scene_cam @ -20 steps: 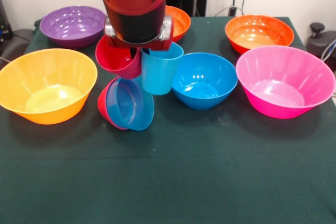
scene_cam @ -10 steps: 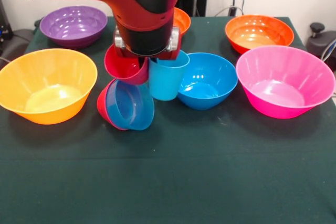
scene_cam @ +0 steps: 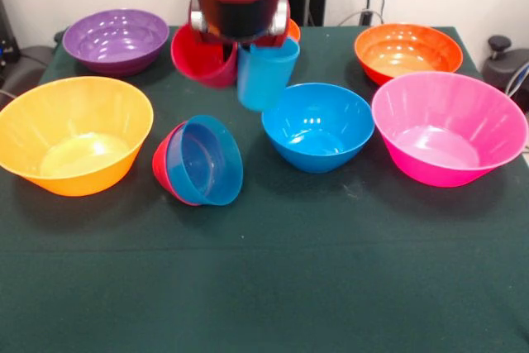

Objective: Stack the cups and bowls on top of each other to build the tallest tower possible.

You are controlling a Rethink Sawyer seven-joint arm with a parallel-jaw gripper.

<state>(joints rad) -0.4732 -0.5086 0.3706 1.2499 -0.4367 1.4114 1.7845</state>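
Red cup (scene_cam: 204,59) and light blue cup (scene_cam: 265,74) held aloft (side by side), hand (scene_cam: 237,45) between them.

Cups: two, one red cup (scene_cam: 202,59) and one light blue cup (scene_cam: 266,73).
Bowls: eight were counted.
Orange bowls: two.
Blue bowls: two.
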